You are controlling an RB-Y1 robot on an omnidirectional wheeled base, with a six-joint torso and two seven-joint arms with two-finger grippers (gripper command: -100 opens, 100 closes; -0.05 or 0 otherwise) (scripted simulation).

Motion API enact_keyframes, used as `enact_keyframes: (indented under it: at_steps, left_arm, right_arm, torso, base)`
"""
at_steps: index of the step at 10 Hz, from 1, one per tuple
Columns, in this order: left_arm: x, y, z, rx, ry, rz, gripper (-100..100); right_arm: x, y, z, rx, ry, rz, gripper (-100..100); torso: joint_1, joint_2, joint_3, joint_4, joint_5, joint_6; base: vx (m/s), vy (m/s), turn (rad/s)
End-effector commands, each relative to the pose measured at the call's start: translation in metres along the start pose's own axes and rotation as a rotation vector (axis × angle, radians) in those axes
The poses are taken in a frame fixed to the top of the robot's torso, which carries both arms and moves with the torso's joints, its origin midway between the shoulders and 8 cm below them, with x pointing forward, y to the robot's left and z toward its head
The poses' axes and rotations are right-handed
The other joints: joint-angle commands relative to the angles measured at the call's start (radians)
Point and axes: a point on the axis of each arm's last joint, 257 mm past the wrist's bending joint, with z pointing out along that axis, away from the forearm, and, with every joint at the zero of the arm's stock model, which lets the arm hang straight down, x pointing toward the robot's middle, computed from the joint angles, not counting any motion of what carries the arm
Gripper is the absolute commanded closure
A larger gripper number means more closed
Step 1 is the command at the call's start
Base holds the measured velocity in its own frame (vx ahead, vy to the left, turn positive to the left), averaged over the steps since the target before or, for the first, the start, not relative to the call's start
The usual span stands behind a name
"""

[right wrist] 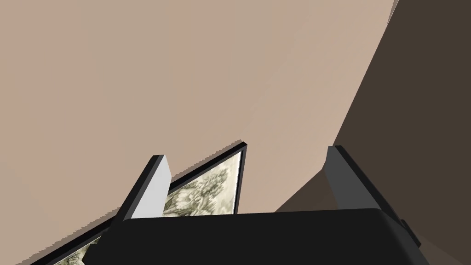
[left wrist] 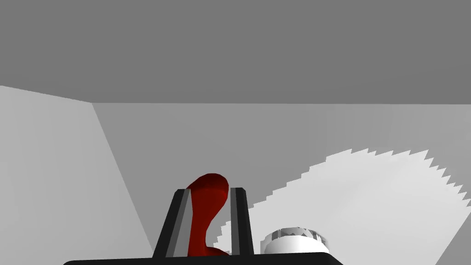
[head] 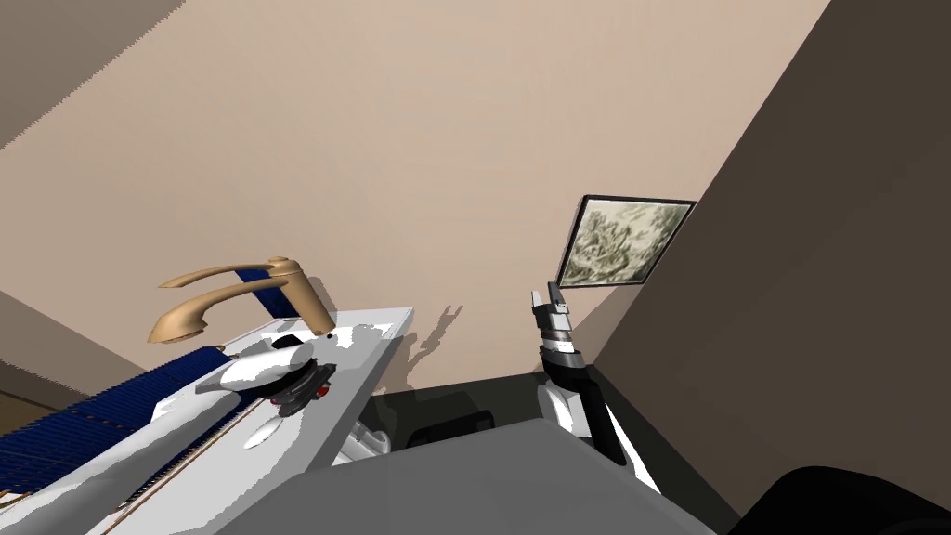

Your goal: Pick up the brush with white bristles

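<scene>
**Two blades of your left gripper [left wrist: 210,190] clamped on a red handle**

Your left end effector is narrow. Its fingers press the sides of the curved red brush handle [left wrist: 205,221], which rises between them in front of plain grey walls [left wrist: 276,138]. A white, round, ridged piece [left wrist: 294,240] sits just beside the fingers; you cannot tell whether it is the bristle head. In the head view this hand hangs over the white sink counter [head: 371,336], near the tan faucet [head: 232,290] and the blue ribbed rack [head: 93,423]. Your right gripper [right wrist: 247,154] points up, blades wide apart, holding nothing.

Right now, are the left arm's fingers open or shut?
Shut: the fingers press the sides of a red handle that rises between them.
</scene>
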Motion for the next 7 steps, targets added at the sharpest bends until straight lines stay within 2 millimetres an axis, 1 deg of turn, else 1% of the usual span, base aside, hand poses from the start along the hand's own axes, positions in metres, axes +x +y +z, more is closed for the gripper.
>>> enact_keyframes:
  at_steps: [1,5,6,7]
  left_arm:
    - [0.002,-0.004,-0.008,-0.004,-0.007,-0.006,100]
    - [0.01,-0.013,-0.028,-0.012,-0.027,-0.01,100]
    - [0.009,-0.014,-0.025,-0.009,-0.024,-0.007,100]
    - [0.009,-0.014,-0.026,-0.009,-0.025,-0.01,0]
  right_arm:
    - [0.0,0.0,0.0,0.0,0.0,0.0,0]
    - [0.0,0.0,0.0,0.0,0.0,0.0,0]
    - [0.0,0.0,0.0,0.0,0.0,0.0,0]
    - [0.0,0.0,0.0,0.0,0.0,0.0,0]
  torso:
    - [0.0,0.0,0.0,0.0,0.0,0.0]
    - [-0.002,0.0,0.0,0.0,-0.001,0.0]
    - [-0.002,-0.001,-0.001,0.0,-0.001,0.0]
    - [-0.005,0.0,0.0,-0.001,-0.001,0.0]
  base:
    - [0.031,0.101,0.019]
    - [0.027,0.092,0.02]
    - [0.016,0.04,-0.005]
    - [0.003,0.008,-0.002]
